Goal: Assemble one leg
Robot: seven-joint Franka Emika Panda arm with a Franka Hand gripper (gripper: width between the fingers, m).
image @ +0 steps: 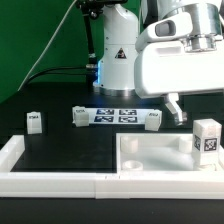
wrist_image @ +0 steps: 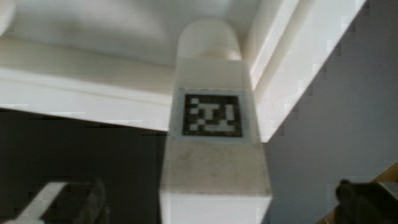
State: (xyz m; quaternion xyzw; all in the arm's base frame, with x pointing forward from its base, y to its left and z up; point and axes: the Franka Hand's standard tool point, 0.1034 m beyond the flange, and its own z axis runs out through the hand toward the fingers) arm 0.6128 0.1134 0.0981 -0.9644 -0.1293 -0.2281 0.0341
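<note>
Black tabletop (image: pixel 60 150) before a green backdrop (image: pixel 35 35)

My tabletop is matte black under bright, even light. A low white rail (image: pixel 50 183) borders its near edge and turns back along the exterior view's left. The backdrop fills that same side; beyond it the background goes dark. The marker board (image: pixel 112 115) lies flat mid-tabletop.

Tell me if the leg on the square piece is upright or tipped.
Upright: the leg stands on end on the square piece, tag face toward the camera.
</note>
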